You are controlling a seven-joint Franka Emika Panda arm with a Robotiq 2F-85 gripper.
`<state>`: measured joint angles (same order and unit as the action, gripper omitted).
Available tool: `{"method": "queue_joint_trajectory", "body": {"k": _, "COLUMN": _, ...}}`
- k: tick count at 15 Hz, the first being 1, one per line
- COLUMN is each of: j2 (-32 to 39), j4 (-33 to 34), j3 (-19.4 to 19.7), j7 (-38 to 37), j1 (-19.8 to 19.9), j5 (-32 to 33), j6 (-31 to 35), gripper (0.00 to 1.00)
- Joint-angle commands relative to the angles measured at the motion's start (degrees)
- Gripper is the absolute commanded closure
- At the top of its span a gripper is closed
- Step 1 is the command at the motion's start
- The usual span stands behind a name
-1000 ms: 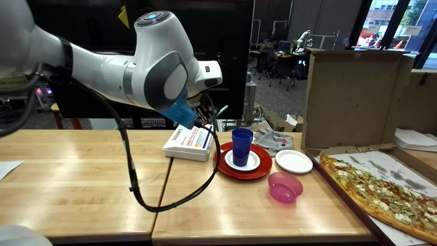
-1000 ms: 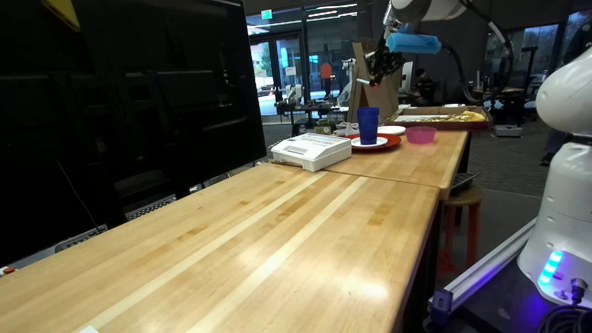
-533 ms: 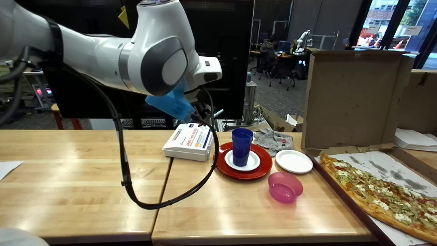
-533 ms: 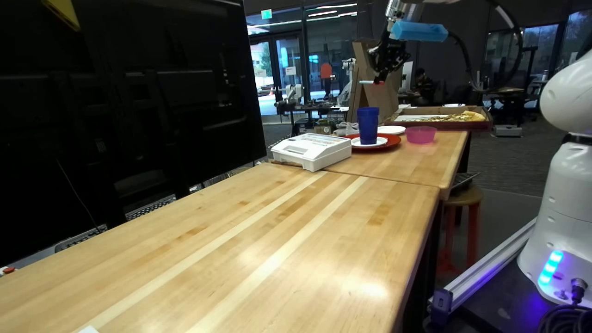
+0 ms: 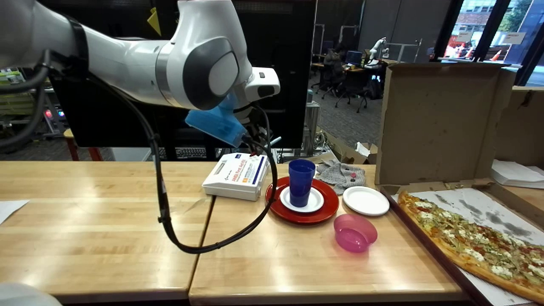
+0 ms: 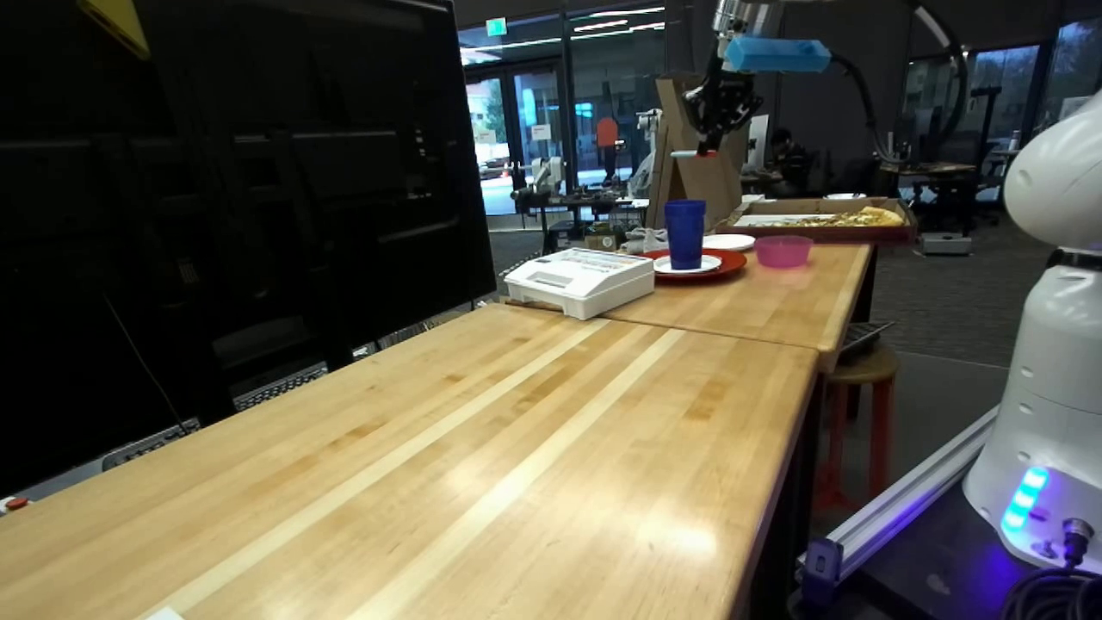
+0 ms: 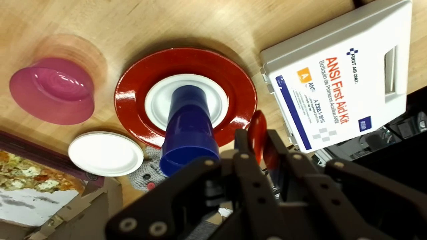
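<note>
Since the earlier frame, the robot arm (image 5: 199,59) has lifted at the wrist and its gripper (image 7: 258,138) has swung more upright, taking the slim stick (image 7: 257,128) it carries from a slant to nearly level; the things on the wooden table (image 5: 263,263) have stayed put. The gripper's two fingers (image 7: 279,143) are clamped on the stick, which is red where they grip it and whitish where it juts out, perhaps a marker. It hangs in the air toward the table's far side, higher than a dark blue cup (image 5: 301,183) and apart from it; the wrist view shows it between the cup and a white first-aid kit (image 5: 238,172). In an exterior view, the kit lies to the left; right of it, the cup stands upright on a small white plate (image 5: 316,199) set on a red plate (image 5: 306,218). Further right is a second white plate (image 5: 366,200), with a see-through pink bowl (image 5: 355,233) nearer, then a pizza box (image 5: 442,123), lid raised, holding pizza (image 5: 476,246). The stick looks light and stiff, hard to damage, but smooth and probably round, so it could roll or pivot between the fingers; a hold nearer its middle would likely balance better than this one toward the red end.
</note>
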<state>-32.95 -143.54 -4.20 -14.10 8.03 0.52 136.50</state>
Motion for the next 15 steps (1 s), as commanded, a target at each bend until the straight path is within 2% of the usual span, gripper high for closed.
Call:
{"method": "queue_joint_trajectory", "body": {"k": 1, "j2": 0.84, "j4": 3.07, "j3": -0.53, "j7": -1.81, "j1": 0.73, "j5": 2.65, "j6": -4.63, "gripper": 0.96}}
{"method": "queue_joint_trajectory", "body": {"k": 8, "j2": 2.42, "j4": 8.51, "j3": -0.94, "j7": -3.79, "j1": 0.98, "j5": 7.39, "j6": -13.98, "gripper": 0.96}}
{"method": "queue_joint_trajectory", "body": {"k": 15, "j2": 4.18, "j4": 12.19, "j3": -1.12, "j7": -4.76, "j1": 0.37, "j5": 9.38, "j6": -19.09, "gripper": 0.96}}
